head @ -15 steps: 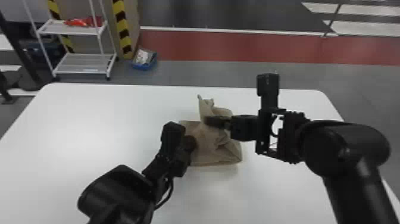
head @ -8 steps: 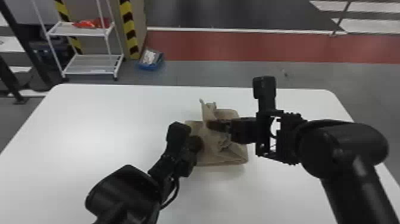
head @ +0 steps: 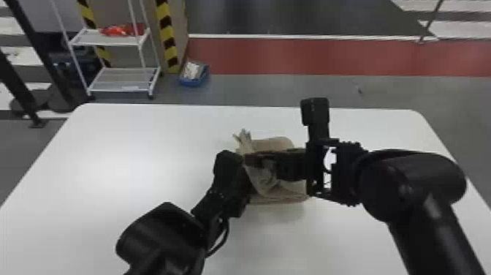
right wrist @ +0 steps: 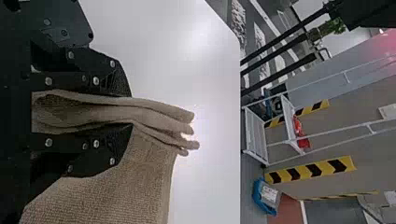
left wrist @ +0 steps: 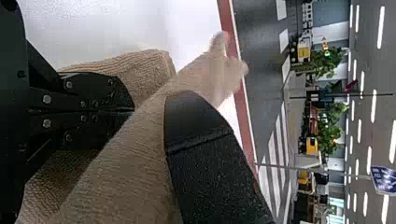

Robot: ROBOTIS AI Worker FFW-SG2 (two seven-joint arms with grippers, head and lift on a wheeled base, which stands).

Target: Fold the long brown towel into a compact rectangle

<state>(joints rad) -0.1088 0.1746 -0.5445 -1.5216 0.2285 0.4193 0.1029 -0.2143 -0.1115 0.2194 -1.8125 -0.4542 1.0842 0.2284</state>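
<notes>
The brown towel (head: 277, 143) lies in a bunched, partly folded heap near the middle of the white table (head: 128, 157). Your right gripper (head: 252, 159) is opening around a gathered, layered pinch of it, the ends poking out past the fingertips. Your left gripper (head: 247, 183) has its fingers together, against the towel; you cannot tell whether cloth is between them. Beyond the table, on the left, stand a white shelf rack (head: 118, 83) and a blue bin (head: 193, 82).
</notes>
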